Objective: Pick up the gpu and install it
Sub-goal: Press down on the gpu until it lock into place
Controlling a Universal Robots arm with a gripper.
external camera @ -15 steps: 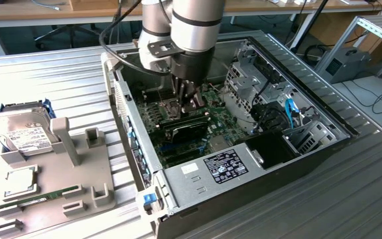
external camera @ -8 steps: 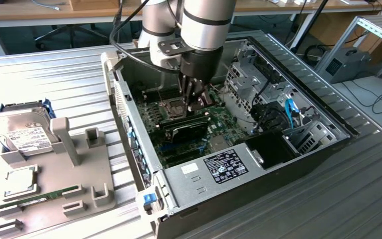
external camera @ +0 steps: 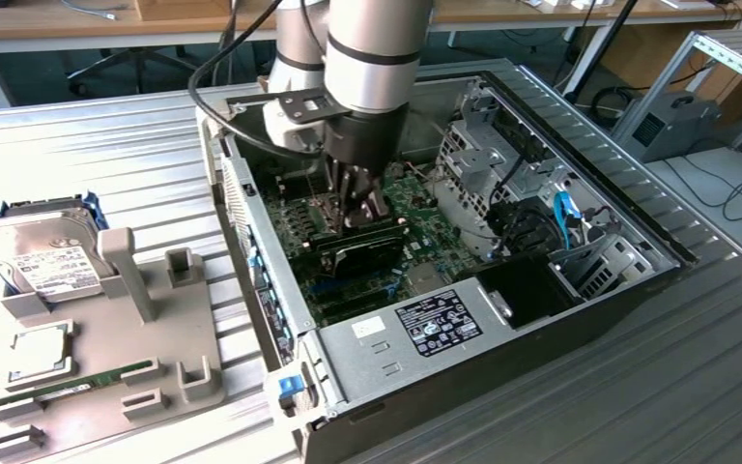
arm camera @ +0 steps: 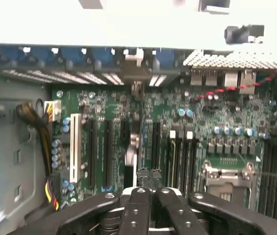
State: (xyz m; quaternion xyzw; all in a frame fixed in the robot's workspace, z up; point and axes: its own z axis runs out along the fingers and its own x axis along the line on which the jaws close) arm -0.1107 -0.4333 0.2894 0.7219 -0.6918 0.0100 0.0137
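Note:
The gpu (external camera: pixel 360 244), a dark card with a black shroud, stands on edge in a slot of the green motherboard (external camera: pixel 429 208) inside the open computer case (external camera: pixel 610 184). My gripper (external camera: pixel 368 208) reaches down into the case and sits right on the card's upper edge, fingers shut together. In the wrist view the black fingers (arm camera: pixel 136 205) meet at the gripper (arm camera: pixel 145 192), and the gpu (arm camera: pixel 134 142) runs edge-on from under them toward the rear bracket openings. Whether the tips pinch the card or only rest on it, I cannot tell.
A drive cage (external camera: pixel 487 159), a blue cable (external camera: pixel 562 208) and the labelled power supply (external camera: pixel 436 321) crowd the case. On the exterior view's left, a grey fixture (external camera: pixel 127 319) holds a hard drive (external camera: pixel 42 259), a processor (external camera: pixel 42 353) and a green memory stick (external camera: pixel 69 389). Yellow wires (arm camera: pixel 45 147) and a processor socket (arm camera: pixel 226 174) flank the slots.

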